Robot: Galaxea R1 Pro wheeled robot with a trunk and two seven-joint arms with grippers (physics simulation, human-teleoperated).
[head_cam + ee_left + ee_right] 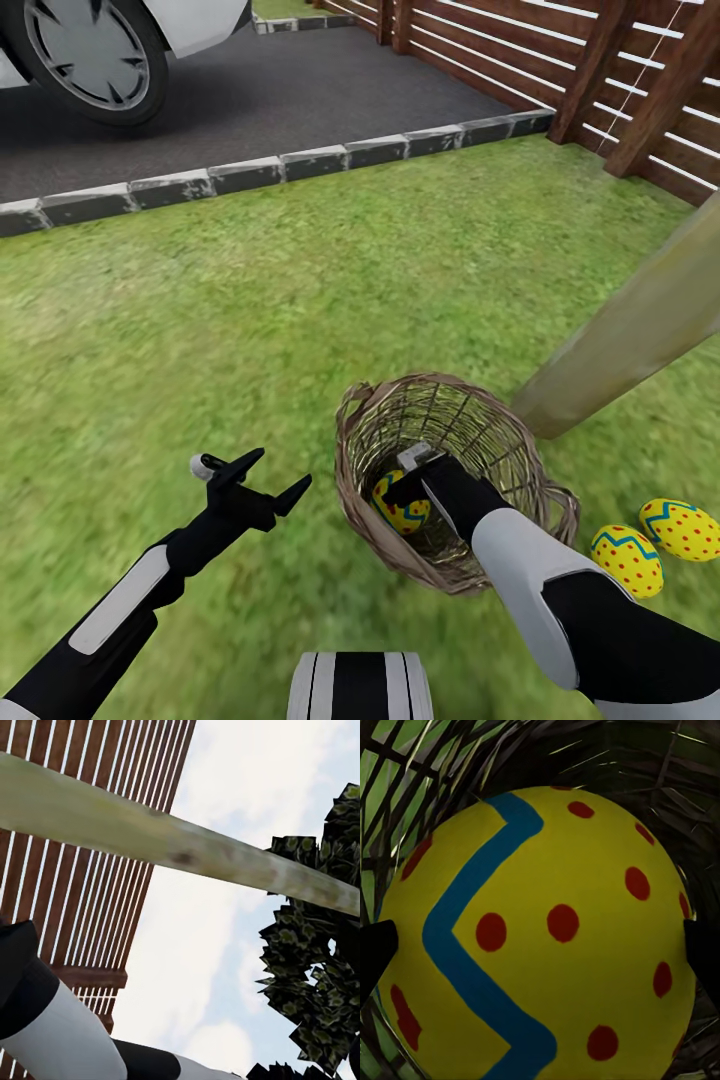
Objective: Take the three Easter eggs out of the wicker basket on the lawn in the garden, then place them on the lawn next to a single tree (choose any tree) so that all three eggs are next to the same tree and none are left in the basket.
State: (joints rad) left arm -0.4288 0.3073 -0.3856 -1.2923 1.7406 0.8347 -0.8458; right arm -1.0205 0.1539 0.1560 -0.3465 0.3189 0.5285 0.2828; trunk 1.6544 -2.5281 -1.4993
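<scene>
Left gripper [268,478]: we held it idle over the lawn [250,300] to the left of the wicker basket, jaws apart and holding nothing. We judged it parked there to stay clear of the working arm. Its wrist camera pointed up past the tree [187,847] toward the slatted fence [82,907] and sky.

Wicker basket [352,478]: it sat on the grass just beside the foot of the trunk, upright so its mouth faced up, which left the inside open to the right arm.

Last egg [402,512]: it lay at the bottom of the basket, the only one we saw inside.

Right gripper [412,482]: we had reached it down into the basket, onto that egg. In the right wrist view the egg [540,945] sat between the two dark fingertips [375,952], one at each flank. The jaws were spread about as wide as the egg; we could not tell whether they had closed on it or only bracketed it.

Tree [640,310]: its pale leaning trunk met the grass just right of the basket.

Two placed eggs [626,560]: they lay side by side on the grass near the trunk's foot, right of the basket, so we judged two thirds of the job done.
</scene>
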